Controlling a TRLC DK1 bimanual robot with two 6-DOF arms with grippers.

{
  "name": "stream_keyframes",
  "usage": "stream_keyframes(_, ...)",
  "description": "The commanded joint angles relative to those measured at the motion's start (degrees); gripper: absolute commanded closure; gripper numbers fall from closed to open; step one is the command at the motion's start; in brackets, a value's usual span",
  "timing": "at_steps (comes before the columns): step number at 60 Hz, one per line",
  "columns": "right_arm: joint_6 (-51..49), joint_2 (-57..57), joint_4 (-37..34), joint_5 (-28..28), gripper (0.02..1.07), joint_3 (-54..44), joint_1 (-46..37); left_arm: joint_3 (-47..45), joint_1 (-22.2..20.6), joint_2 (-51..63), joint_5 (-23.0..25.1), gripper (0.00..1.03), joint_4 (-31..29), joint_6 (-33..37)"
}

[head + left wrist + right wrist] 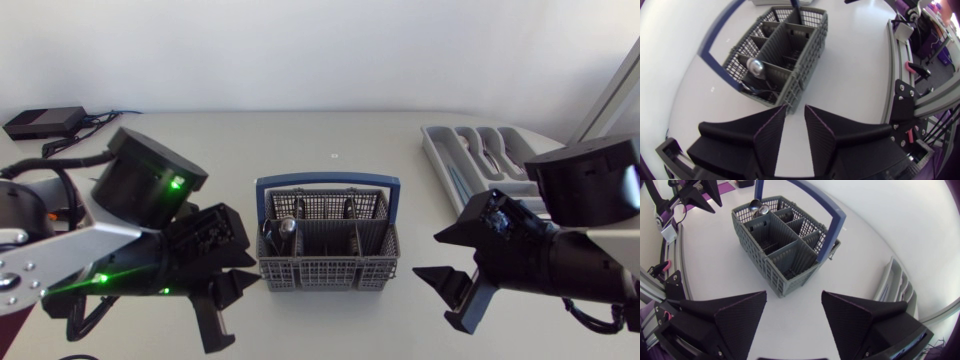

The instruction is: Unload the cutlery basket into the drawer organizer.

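Observation:
The grey cutlery basket (328,240) with a blue handle stands mid-table. Spoons (285,230) stick up from its left end compartment; the other compartments look empty. The grey drawer organizer (480,155) lies at the back right with cutlery in its slots. My left gripper (238,305) hovers just left of the basket's front corner. In the left wrist view its fingers (771,135) stand a narrow gap apart, open and empty, with the basket (785,45) and a spoon (755,66) ahead. My right gripper (794,300) is wide open and empty, right of the basket (785,245).
A black box (42,122) with cables lies at the back left corner. The organizer (895,287) sits close to the table's right edge. Bare tabletop lies in front of and behind the basket.

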Motion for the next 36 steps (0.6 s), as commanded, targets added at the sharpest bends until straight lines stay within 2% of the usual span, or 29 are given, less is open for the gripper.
stream_keyframes(1,-1.2,1.4,0.3,0.6,0.31,-1.8,0.9,-2.2,-2.0,1.6,1.1,0.75,0.0,1.9)
stream_keyframes(11,-1.8,5.5,3.0,0.6,0.31,-2.1,0.6,-2.3,-1.6,6.4,1.1,0.75,3.0,1.9)
stream_keyframes(18,-2.6,10.2,8.1,1.3,0.31,-2.7,-0.3,-2.4,-0.8,10.3,1.1,0.75,6.2,2.0)
stream_keyframes(27,-2.5,15.1,14.1,4.4,0.31,-2.7,-0.4,-2.4,1.2,14.4,0.5,0.75,9.3,2.3)
stream_keyframes(36,-1.9,17.3,15.7,4.5,0.31,-2.3,0.5,-2.4,4.3,16.2,-0.5,0.75,12.2,3.1)
